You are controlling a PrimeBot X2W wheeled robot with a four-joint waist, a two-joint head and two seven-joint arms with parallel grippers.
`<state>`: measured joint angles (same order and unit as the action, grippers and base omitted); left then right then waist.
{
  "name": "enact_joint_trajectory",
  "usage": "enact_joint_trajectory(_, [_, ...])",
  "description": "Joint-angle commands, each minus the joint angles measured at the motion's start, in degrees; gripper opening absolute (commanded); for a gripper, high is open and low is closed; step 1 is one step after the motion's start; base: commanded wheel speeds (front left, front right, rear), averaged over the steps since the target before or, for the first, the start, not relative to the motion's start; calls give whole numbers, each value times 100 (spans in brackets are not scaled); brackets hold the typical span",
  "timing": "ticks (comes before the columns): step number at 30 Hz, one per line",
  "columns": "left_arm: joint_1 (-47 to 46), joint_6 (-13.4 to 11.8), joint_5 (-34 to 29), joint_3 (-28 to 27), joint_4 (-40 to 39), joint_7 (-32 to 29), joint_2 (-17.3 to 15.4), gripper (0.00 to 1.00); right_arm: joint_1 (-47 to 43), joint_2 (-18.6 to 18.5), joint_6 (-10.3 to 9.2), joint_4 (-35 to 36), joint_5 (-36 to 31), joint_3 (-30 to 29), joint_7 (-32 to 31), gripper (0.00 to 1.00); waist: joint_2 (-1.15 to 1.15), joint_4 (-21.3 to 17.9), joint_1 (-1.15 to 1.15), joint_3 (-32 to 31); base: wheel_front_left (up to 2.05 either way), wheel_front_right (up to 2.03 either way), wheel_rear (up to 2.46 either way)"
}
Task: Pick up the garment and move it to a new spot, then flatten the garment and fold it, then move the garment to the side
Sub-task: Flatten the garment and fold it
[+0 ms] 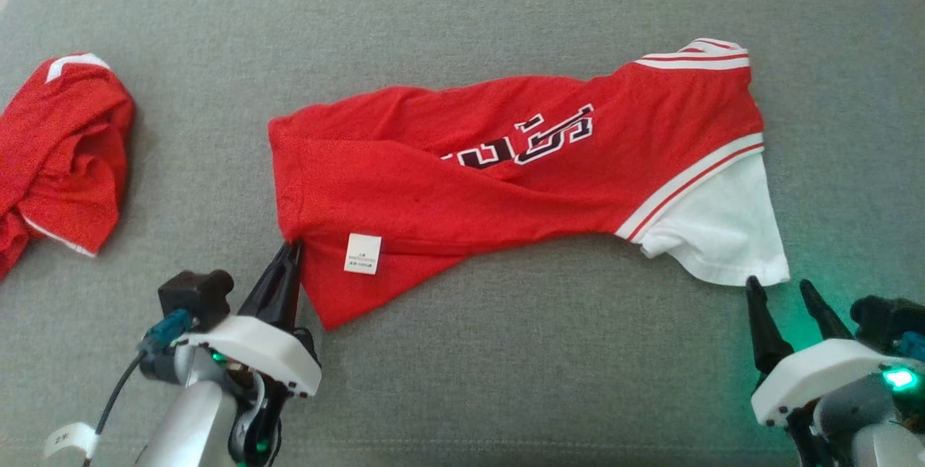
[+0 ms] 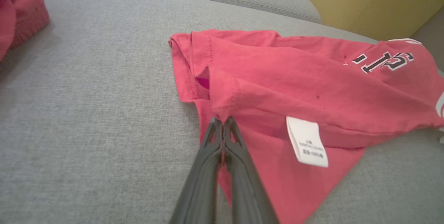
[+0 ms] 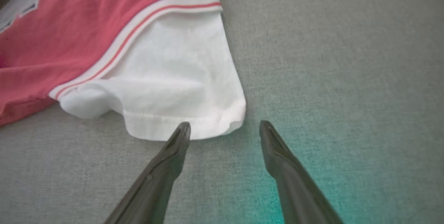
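You have two shirts: left gripper (image 1: 293, 245) clamps the spread shirt (image 1: 506, 185), right gripper (image 1: 779, 283) gapes; crumpled shirt (image 1: 61, 149) lies well apart.

Left fingers (image 2: 204, 168) together, right fingers (image 3: 166, 168) apart.

Left of the left pincer (image 1: 293, 246) the cushion (image 1: 188, 185) lies bare as far as a crumpled red heap (image 1: 58, 156). Ahead and to its right the shirt (image 1: 506, 163) fills the way. Right of the right pincer (image 1: 778, 283) is bare cushion; the sleeve (image 1: 723, 228) sits ahead-left.
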<state>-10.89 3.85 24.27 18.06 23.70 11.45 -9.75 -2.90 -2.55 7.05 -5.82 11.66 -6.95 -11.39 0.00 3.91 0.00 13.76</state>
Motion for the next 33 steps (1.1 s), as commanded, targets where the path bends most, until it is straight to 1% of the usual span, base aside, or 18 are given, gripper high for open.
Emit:
enact_joint_trajectory(1, [-194, -58, -52, -141, -240, 78, -125, 0, 254, -32, 44, 12, -3, 25, -33, 100, 0, 53, 0, 59, 0, 0, 0])
enact_joint_trajectory(6, [-180, -93, -71, -124, -391, 106, -155, 0, 481, -32, 44, -400, 117, -33, -25, 100, 0, 65, 0, 114, 0, 0, 0])
enact_joint_trajectory(8, [-162, -63, -24, -112, -414, 74, -158, 0, 571, -32, 44, -596, 288, 27, -70, 100, 0, 66, 0, 129, 0, 0, 0])
enact_joint_trajectory(9, [-158, -48, -10, -100, -425, 54, -167, 0, 616, -32, 44, -667, 319, 50, -54, 45, 0, 68, 0, 133, 0, 0, 0])
enact_joint_trajectory(10, [-155, -36, 10, -100, -440, 53, -172, 0, 652, -32, 44, -732, 334, 53, -34, 0, 0, 73, 0, 133, 0, 0, 0])
enact_joint_trajectory(14, [-161, -46, 8, -115, -540, 76, -219, 0, 730, -32, 44, -722, 427, 73, 119, 0, 0, 88, 0, 108, 0, 0, 0])
enact_joint_trajectory(18, [-117, -147, -68, -188, -861, 154, -325, 0, 763, -32, 44, -274, 464, 51, 342, 0, 0, 68, 0, 29, 0, 0, 0])
enact_joint_trajectory(22, [-61, -297, -196, -292, -1436, 204, -487, 0, 831, -32, 44, 560, 456, 0, 473, 0, 0, 29, 0, -90, 0, 0, 0])
enact_joint_trajectory(27, [-74, -463, -330, -443, -2351, 124, -747, 0, 1064, -55, 44, 1827, 277, -98, 460, 0, 0, 13, 0, -263, 0, 0, 0])
enact_joint_trajectory(30, [-180, -526, -361, -546, -2915, -21, -891, 0, 1349, -244, 44, 2524, 217, -123, 452, 0, 0, 10, 0, -369, 0, 0, 0])
enact_joint_trajectory(33, [-372, -575, -377, -644, -3406, -189, -1006, 0, 1679, -419, 44, 2985, 172, -211, 334, 0, 0, 19, 0, -483, 0, 0, 0])
